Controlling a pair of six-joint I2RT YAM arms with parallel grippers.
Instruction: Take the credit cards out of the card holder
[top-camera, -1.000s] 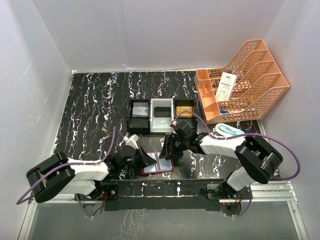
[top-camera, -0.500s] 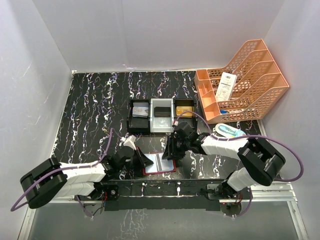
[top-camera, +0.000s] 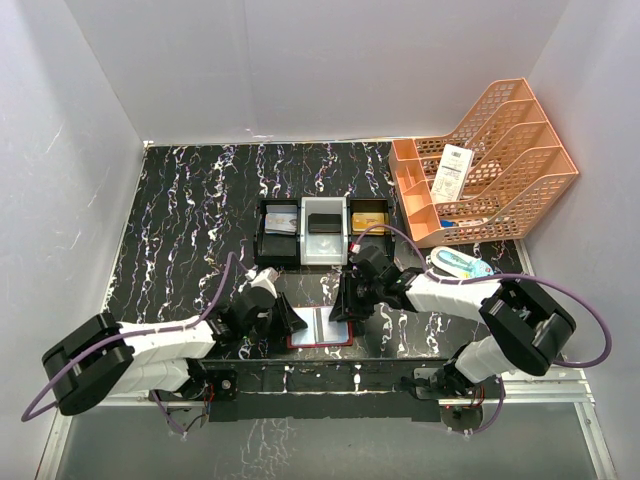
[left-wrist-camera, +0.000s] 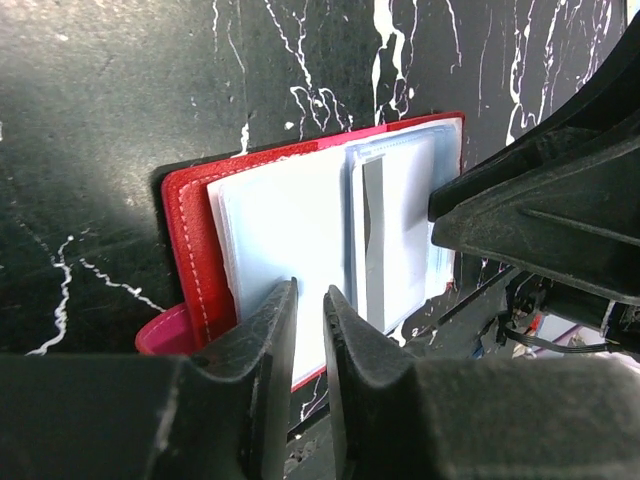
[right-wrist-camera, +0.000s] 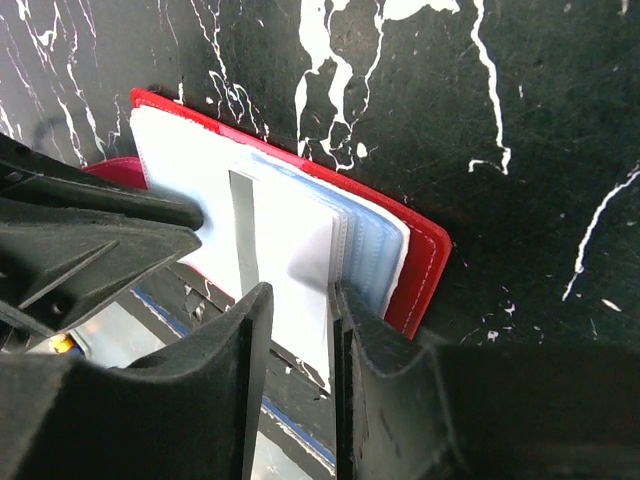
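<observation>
Both the left claw (left-wrist-camera: 310, 292) and right claw (right-wrist-camera: 301, 300) flank the red card holder (left-wrist-camera: 190, 225), open at the tabletop's (top-camera: 180, 220) near edge, each with jaws a slit apart, grip impossible to tell; extraction seems at its start, next needing one credit card (right-wrist-camera: 285, 230) pinched and slid out.

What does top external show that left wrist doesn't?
Only top external: the black-and-white three-compartment tray, the orange mesh file rack, both whole arms. Only left wrist: the separate clear plastic sleeves inside the open dark-red leather-like card holder, its white stitching, a grey stripe under one sleeve, and the left gripper with its fingers a narrow gap apart over the sleeves. Both: the card holder lying open on the black marbled table, with the left gripper and right gripper at opposite ends of it.
</observation>
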